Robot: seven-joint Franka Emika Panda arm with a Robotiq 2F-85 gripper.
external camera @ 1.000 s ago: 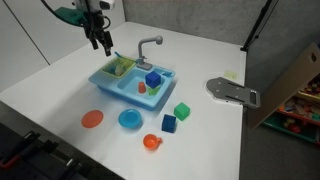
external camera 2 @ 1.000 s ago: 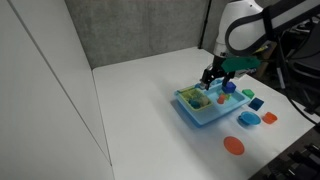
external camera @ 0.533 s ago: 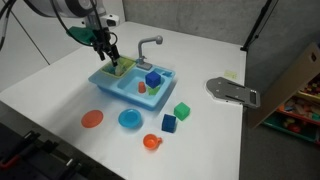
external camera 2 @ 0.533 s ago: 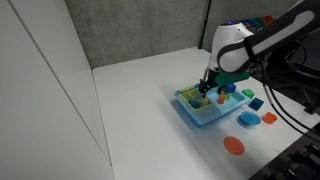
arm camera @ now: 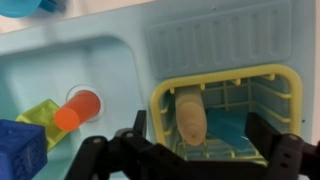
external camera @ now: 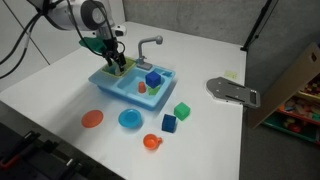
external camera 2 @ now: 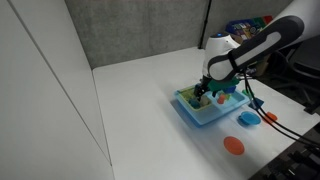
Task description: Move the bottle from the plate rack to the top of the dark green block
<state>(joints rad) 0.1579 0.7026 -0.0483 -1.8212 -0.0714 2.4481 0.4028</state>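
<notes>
In the wrist view the pale whitish bottle [arm camera: 189,114] lies on its side in the yellow-green plate rack [arm camera: 283,84], which sits in one basin of the light blue sink [arm camera: 120,45]. My gripper [arm camera: 200,140] is open, with one dark finger on each side of the bottle, just above the rack. In both exterior views the gripper [external camera: 117,61] [external camera 2: 203,92] hangs low over the rack [external camera: 124,69]. The dark green block [external camera: 181,110] stands on the table beside the sink, apart from the gripper.
The other basin holds an orange cup [arm camera: 78,108], a yellow-green piece [arm camera: 42,114] and a blue cube [external camera: 153,79]. A grey tap [external camera: 148,44] rises behind the sink. On the table are a blue cube [external camera: 169,124], an orange cup [external camera: 151,142], a blue plate [external camera: 129,119] and an orange plate [external camera: 92,119].
My gripper has moved down and across from above the sink's far corner to just over the plate rack. The objects have not moved.
</notes>
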